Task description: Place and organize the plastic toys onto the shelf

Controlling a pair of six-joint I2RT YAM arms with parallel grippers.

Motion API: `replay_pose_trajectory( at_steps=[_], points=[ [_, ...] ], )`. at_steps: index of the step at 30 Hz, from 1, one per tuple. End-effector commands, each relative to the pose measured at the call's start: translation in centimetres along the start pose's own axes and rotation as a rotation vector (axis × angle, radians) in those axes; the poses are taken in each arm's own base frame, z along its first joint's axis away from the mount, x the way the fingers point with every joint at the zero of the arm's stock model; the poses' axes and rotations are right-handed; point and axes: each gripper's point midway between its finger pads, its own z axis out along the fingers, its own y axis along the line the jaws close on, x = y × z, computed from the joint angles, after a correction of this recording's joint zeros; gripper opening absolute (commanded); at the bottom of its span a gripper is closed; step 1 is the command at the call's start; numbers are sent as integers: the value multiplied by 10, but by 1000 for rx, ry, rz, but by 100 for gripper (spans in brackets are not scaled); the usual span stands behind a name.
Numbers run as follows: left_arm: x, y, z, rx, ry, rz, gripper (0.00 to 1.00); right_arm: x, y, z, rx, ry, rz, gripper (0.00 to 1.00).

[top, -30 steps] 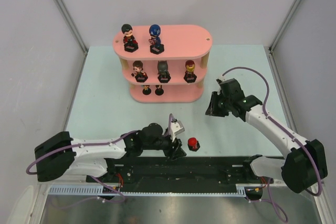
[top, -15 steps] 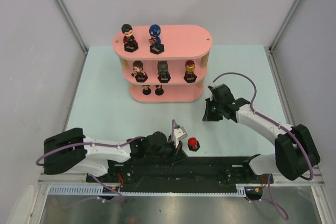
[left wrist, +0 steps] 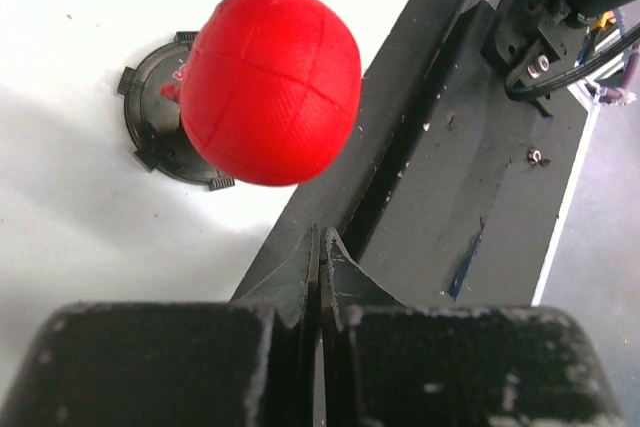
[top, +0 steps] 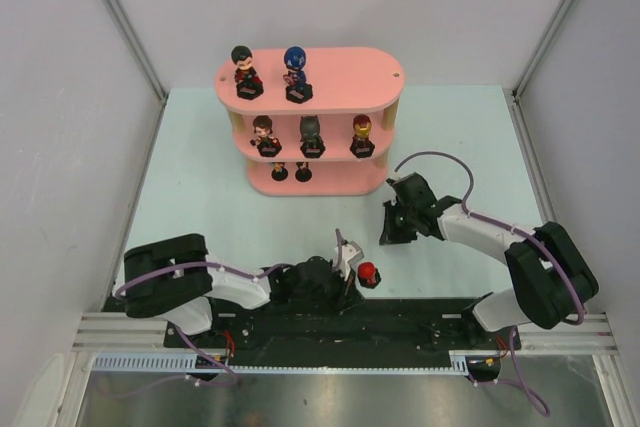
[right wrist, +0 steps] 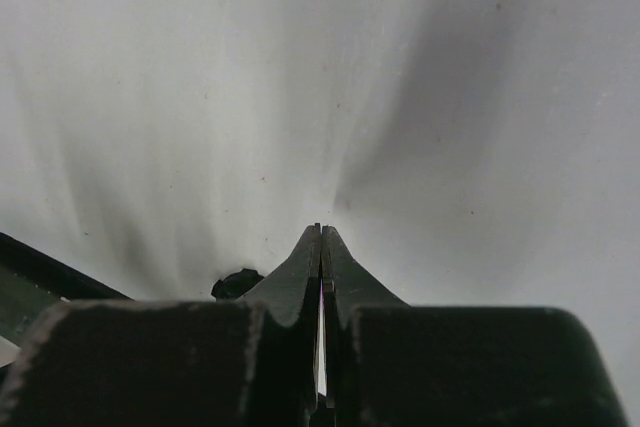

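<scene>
Left wrist view, item one: my left gripper [left wrist: 320, 247], fingers pressed together on nothing, tips just short of the red-headed toy [left wrist: 270, 84], which stands upright on the table [top: 200, 197] beside the black rail [left wrist: 470, 177]. Item two: my right gripper [right wrist: 320, 239], likewise closed and empty over bare table. Item three: shelf [top: 360, 72], seven toys [top: 312, 132] stocked. Step, as I judge it: fetching the red one. Next I must spread my fingers, straddle its head and close.

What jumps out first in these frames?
The pink three-tier shelf at the far middle of the table, with two figurines on top, three on the middle tier and two on the bottom. One red-headed figurine stands alone on the table by the near rail, just ahead of the left gripper, which is shut on nothing. The right gripper is shut and empty too, over the table.
</scene>
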Motion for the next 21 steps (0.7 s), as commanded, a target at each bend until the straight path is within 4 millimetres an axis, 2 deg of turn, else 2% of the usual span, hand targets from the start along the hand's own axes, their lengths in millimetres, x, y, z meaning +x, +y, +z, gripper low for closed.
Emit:
replay_pose_trajectory(
  at_steps=[1, 6, 13, 21],
  points=[
    [-34, -20, 13, 56, -114, -48, 0, 2, 8, 8, -48, 3, -3, 0],
    [-34, -13, 15, 22, -127, -68, 0, 6, 11, 10, -62, 19, -15, 0],
    [-29, 12, 11, -100, -153, -117, 0, 12, 15, 12, -77, 36, -27, 0],
    [-20, 21, 18, -138, -124, -136, 0, 17, 18, 13, -87, 52, -37, 0]
  ],
)
